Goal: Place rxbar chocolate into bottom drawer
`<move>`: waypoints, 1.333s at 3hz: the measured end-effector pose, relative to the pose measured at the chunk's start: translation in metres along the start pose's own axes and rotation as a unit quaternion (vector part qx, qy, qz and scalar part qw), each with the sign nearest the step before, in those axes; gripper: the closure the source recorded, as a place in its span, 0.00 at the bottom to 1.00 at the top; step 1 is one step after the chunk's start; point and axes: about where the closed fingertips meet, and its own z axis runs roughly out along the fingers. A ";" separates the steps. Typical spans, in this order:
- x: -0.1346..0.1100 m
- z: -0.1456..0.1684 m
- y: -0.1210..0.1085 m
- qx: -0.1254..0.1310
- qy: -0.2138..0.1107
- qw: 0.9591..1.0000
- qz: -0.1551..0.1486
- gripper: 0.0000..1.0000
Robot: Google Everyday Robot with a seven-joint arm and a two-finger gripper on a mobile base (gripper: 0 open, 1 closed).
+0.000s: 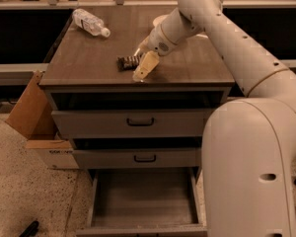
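We see the gripper (142, 68) low over the middle of the table (84, 60), hanging from the arm (222, 31), which reaches in from the right. Just left of it, the rxbar chocolate (128, 61) lies flat on the table. Its long axis runs roughly left to right, with one end pointing left toward the table's edge and the other meeting the gripper. The jaws are wide apart, not yet clamped on the bar.

At the far left corner of the table a clear plastic bottle (90, 22) lies on its side, well apart from the bar. Below the table top, the two upper drawers (138, 125) stand slightly out. Beneath them the bottom drawer (145, 196) is pulled far out toward us, showing its grey floor. A cardboard box (32, 115) sits on the floor at the cabinet's left side.
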 end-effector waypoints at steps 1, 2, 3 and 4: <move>0.004 0.000 -0.004 0.001 -0.011 1.000 0.009 0.41; 0.004 -0.010 -0.006 0.008 -0.024 1.000 0.011 0.72; 0.001 -0.020 -0.003 0.013 -0.035 0.999 0.009 0.95; -0.010 -0.037 0.006 0.025 -0.049 0.998 -0.003 1.00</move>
